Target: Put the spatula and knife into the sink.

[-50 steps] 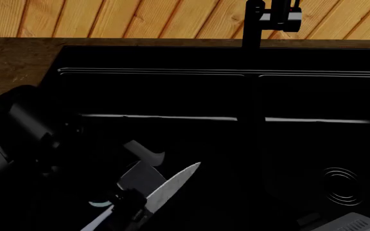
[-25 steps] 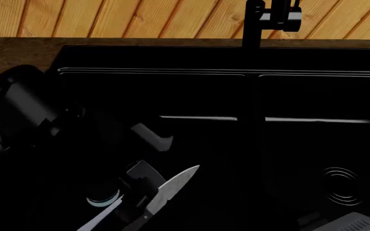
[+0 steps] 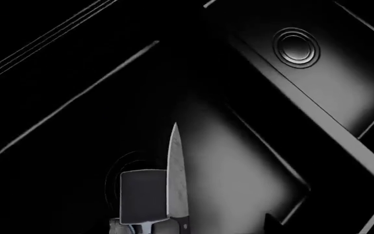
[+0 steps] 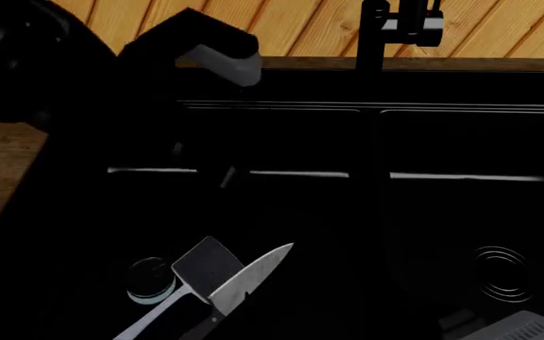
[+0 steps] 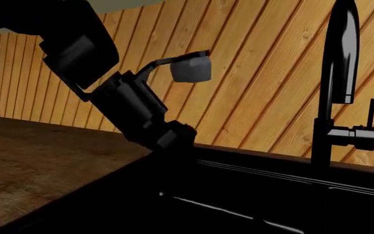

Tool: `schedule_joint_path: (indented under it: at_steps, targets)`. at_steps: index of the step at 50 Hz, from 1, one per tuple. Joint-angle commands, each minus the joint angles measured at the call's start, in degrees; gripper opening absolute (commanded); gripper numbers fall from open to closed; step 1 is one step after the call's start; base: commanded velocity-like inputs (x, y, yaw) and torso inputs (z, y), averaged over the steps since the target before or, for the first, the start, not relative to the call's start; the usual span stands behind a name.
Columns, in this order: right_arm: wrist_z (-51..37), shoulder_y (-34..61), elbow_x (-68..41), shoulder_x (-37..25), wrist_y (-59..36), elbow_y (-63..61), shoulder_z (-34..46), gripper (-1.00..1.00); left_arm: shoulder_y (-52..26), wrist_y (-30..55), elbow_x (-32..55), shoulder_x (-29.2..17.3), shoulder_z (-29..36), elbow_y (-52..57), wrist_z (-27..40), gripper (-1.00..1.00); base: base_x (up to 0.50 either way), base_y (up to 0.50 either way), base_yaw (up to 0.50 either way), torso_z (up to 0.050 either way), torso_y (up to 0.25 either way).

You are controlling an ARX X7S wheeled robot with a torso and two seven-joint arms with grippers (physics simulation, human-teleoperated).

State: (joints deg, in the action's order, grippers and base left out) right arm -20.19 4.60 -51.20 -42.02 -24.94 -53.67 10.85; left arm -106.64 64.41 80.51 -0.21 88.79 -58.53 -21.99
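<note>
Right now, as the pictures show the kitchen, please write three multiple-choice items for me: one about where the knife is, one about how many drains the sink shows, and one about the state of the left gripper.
1. Where does the knife lie?
A. On the wooden counter
B. In the left basin of the sink, beside the spatula
C. In the right basin, on its drain

2. How many round drains can be seen?
A. None
B. Four
C. Two

3. What is the left gripper doing?
A. It is raised above the sink and holds nothing
B. It clamps the knife
C. It clamps the spatula

Answers:
1 B: the head view shows the blade beside the spatula on the left basin floor.
2 C: one drain per basin in the left wrist view.
3 A: both tools lie free below it.
</note>
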Motion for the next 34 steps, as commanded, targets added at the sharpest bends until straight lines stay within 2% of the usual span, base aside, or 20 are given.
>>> schedule_joint_path:
  at_steps: [1, 5, 11, 24, 34]
  targets:
    - [-0.6, 0.4, -0.4, 0.1, -0.8, -0.7, -0.5, 1.0, -5.7, -2.2, -0.2, 0.2, -0.5, -3.3, -1.8, 1.0, 0.0, 0.0, 0.0, 0.0, 0.0]
    - [-0.8, 0.3, -0.5, -0.1, -0.7, -0.8, -0.5, 1.0, -7.1, -2.4, 0.5, -0.5, -1.4, -2.3, -0.5, 1.0, 0.0, 0.0, 0.0, 0.0, 0.0]
    - [-1.0, -0.6, -0.5, -0.5, 0.0, -1.0, -1.1, 1.0, -7.4, -0.5, 7.4, -10.0, -7.6, 12.8, 13.1, 1.0, 0.0, 0.0, 0.0, 0.0, 0.0]
    - [-1.8, 0.2, -1.1, -1.1, -0.5, -1.4, -0.9, 1.0, -4.6, 2.2, 20.4, -25.6, -14.9, 33.3, 33.2, 1.0, 0.0, 0.0, 0.0, 0.0, 0.0]
    - [-2.3, 1.1, -1.8, -1.6, -0.7, -1.6, -0.9, 1.0, -2.3, 1.3, 29.9, -35.5, -18.2, 44.6, 45.6, 1.0, 0.0, 0.0, 0.0, 0.0, 0.0]
